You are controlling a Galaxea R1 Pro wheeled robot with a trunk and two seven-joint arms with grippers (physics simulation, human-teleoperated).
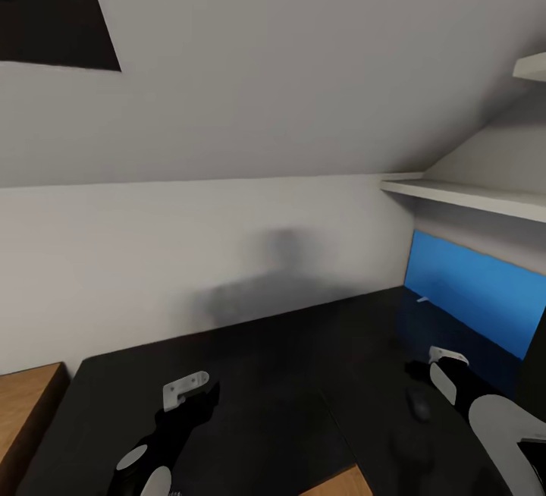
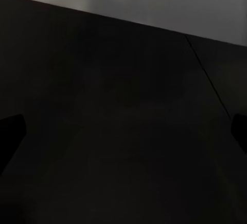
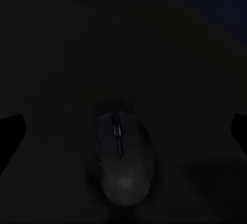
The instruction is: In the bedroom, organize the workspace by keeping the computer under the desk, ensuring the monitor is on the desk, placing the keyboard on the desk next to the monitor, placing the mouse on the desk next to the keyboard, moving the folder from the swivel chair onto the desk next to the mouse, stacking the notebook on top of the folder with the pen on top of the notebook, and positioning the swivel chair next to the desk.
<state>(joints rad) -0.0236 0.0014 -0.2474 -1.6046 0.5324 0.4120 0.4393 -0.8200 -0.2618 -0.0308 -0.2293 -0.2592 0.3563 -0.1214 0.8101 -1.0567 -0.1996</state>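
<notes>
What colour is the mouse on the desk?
Dark grey-black; the mouse shows best in the right wrist view.

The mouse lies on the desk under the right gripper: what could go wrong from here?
1. The mouse is dark on the black desk, so the right gripper may close off-centre and push it away.
2. Its rounded body could slip from the open fingers.
3. Coming down too far may hit the desk.
</notes>
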